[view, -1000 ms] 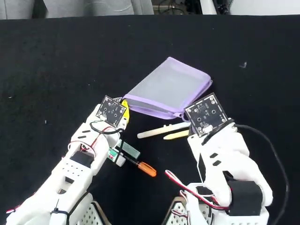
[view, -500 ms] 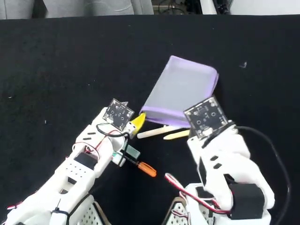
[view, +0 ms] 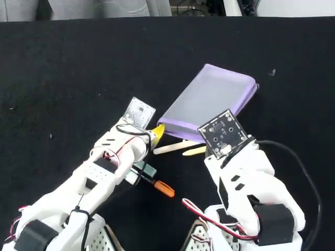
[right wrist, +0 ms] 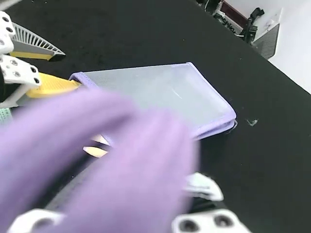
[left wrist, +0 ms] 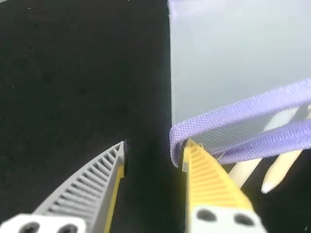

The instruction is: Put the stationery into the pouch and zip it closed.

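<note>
The purple pouch [view: 212,97] lies slanted mid-table, its zip mouth toward the arms. My left gripper [left wrist: 153,145] is open. Its yellow finger [left wrist: 209,194] touches the corner of the pouch's purple rim [left wrist: 243,111], and its grey finger [left wrist: 104,179] stands apart on the bare cloth. Two cream sticks [view: 178,146] lie just outside the mouth, and they also show through the rim [left wrist: 245,167]. My right arm [view: 243,172] stands at the pouch's near edge, its gripper hidden under the camera board [view: 222,133]. A blurred purple band of pouch [right wrist: 121,145] runs close across the right wrist view, apparently held.
An orange-handled tool [view: 163,188] and a small green-and-white block [view: 145,170] lie beside the left arm [view: 94,183]. The black table [view: 63,78] stretches wide to the left and back. The left gripper's fingers [right wrist: 46,87] stand beside the pouch [right wrist: 160,92].
The pouch has swung and slid to the right and away. The left gripper has followed it to the right and now sits at the mouth's corner. The right wrist shifted slightly left.
</note>
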